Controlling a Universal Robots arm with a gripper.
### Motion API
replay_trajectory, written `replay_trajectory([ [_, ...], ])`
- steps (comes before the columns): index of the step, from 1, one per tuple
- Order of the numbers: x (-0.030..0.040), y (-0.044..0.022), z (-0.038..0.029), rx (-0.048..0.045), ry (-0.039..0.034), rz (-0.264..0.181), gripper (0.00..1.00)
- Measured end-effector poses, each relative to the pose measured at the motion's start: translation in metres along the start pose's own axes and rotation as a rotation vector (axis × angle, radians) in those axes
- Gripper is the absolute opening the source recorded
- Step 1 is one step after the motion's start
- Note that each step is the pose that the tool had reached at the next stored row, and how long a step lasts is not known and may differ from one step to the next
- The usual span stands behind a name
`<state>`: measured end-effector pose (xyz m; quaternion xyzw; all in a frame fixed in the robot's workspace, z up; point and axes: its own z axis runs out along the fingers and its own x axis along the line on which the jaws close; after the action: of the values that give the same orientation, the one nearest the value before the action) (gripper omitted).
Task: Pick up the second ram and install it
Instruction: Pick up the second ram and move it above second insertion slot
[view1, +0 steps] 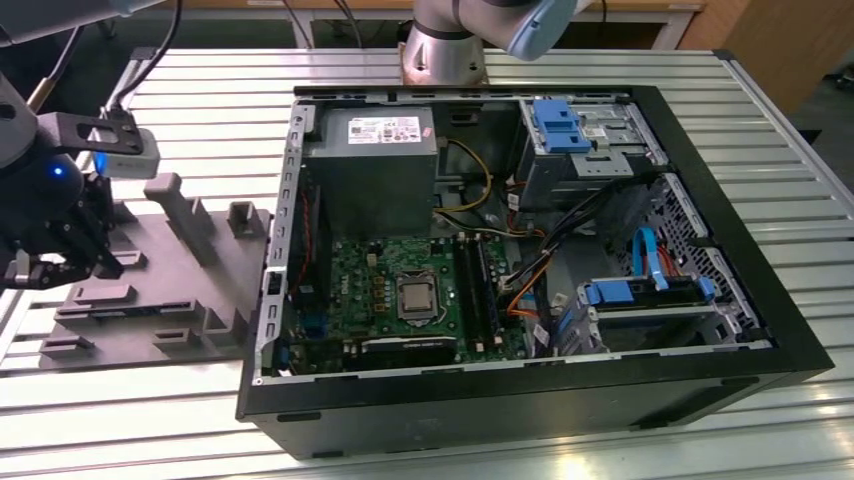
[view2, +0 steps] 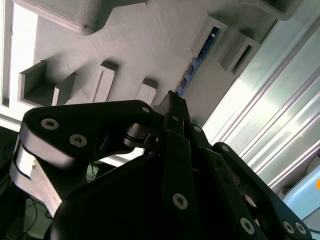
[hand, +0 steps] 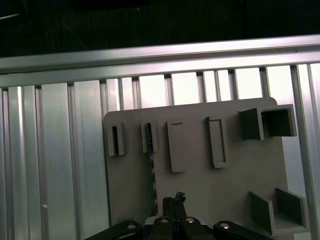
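Over the grey tray (view1: 174, 250), the gripper (view2: 170, 97) is seen in the second wrist view with fingers pressed together and nothing held. Just beyond, the second ram (view2: 194, 67) is stood on edge in the tray. Pickup and install in the open computer case (view1: 741, 200) are not yet done.

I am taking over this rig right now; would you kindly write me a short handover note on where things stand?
The gripper has its fingers shut on nothing. It hovers above the grey plastic tray with upright posts.
Second ram: the long, narrow dark memory stick stands on edge in a tray slot near the gripper and is not gripped.
The open black computer case, with the green circuit board inside, lies to the exterior view's right of the tray.
Done: the arm is positioned over the tray.
Left: the stick is not yet picked up or installed.
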<state>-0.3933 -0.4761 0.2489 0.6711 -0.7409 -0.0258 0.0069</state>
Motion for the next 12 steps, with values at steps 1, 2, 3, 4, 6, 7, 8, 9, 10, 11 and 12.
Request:
replay_trajectory([
  [1,0.0000,0.0000,0.0004,0.0000,0.0000,0.000,0.11],
  [2,0.0001,0.0000,0.0009,0.0000,0.0000,0.000,0.11],
  [3,0.0001,-0.0001,0.0013,0.0000,0.0000,0.000,0.11],
  [4,0.0002,-0.0001,0.0017,0.0000,0.0000,0.000,0.11],
  [6,0.0002,-0.0001,0.0025,0.0000,0.0000,0.000,0.11],
  [7,0.0003,-0.0001,0.0029,0.0000,0.0000,0.000,0.11],
  [8,0.0004,-0.0001,0.0032,0.0000,0.0001,0.000,0.11],
  [9,0.0005,-0.0002,0.0037,0.0000,0.0000,0.000,0.11],
  [10,0.0006,-0.0002,0.0040,0.0000,0.0000,0.000,0.11],
  [11,0.0008,-0.0003,0.0045,0.0000,0.0000,0.000,0.11],
  [12,0.0008,-0.0003,0.0050,0.0001,-0.0001,0.000,0.11],
])
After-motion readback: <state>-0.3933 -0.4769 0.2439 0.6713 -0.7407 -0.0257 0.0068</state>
